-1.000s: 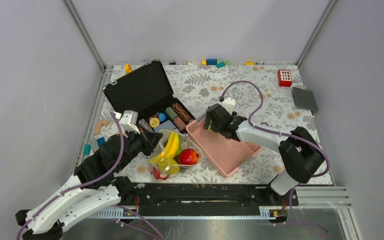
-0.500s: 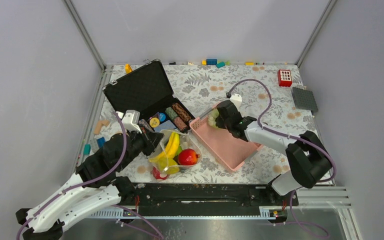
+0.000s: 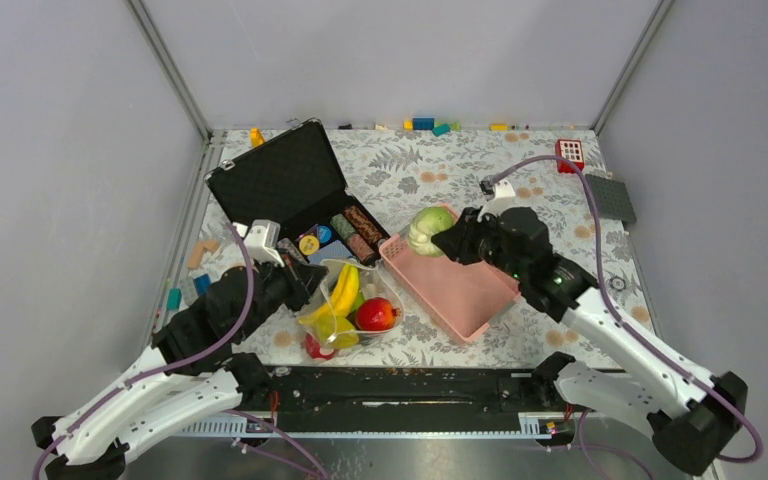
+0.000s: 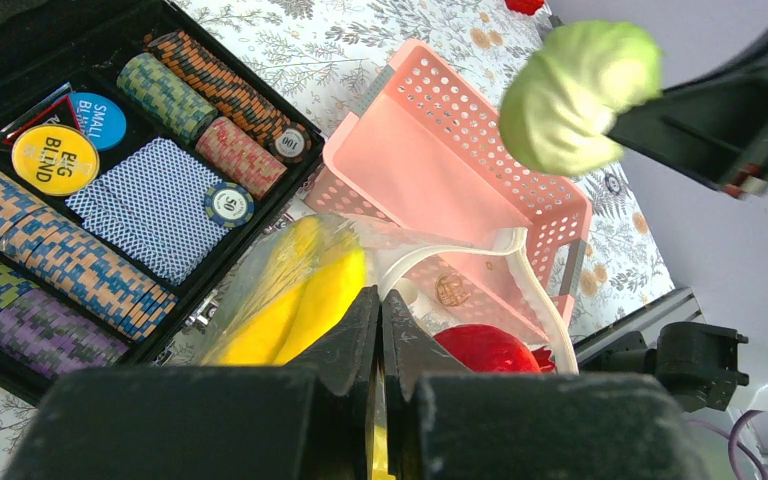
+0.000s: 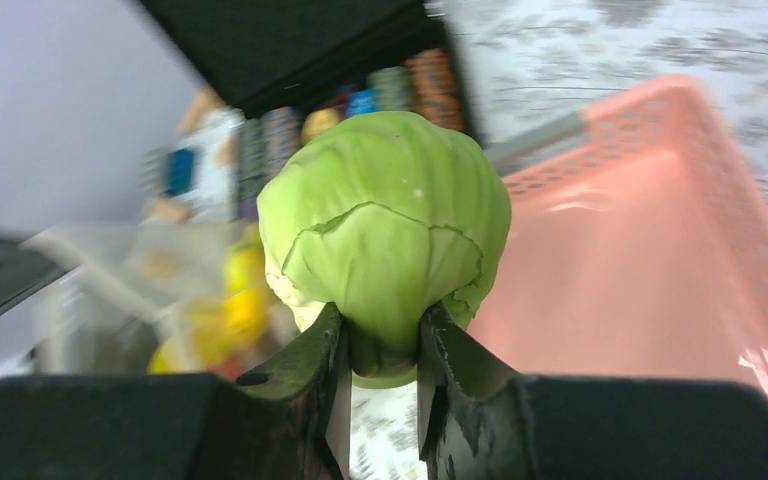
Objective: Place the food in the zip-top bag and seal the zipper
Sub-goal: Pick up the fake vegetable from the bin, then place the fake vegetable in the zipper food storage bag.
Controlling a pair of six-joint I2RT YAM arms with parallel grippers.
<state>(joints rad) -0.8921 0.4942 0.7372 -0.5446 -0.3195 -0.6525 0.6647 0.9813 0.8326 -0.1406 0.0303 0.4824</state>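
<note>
The clear zip-top bag (image 3: 358, 300) lies open in front of the left arm. It holds yellow bananas (image 3: 343, 289) and a red pomegranate (image 3: 377, 314). My left gripper (image 4: 380, 322) is shut on the bag's near rim, and the pale zipper (image 4: 460, 256) curves away from its tips. A pale green cabbage (image 5: 385, 225) is pinched by its base in my right gripper (image 5: 380, 365). It hangs in the air over the far corner of the pink basket (image 3: 455, 292). From above, the cabbage (image 3: 426, 230) is to the right of the bag's mouth.
An open black case (image 3: 285, 178) with poker chips (image 3: 346, 233) stands behind the bag. A red block (image 3: 569, 155) and a grey plate (image 3: 609, 197) lie at the back right. Small blocks (image 3: 422, 124) line the back wall, and others (image 3: 200, 252) lie at the left edge.
My right gripper shut on the cabbage at the basket's far corner and lifted it clear, with the arm swinging right. The left gripper and the bag have not moved.
</note>
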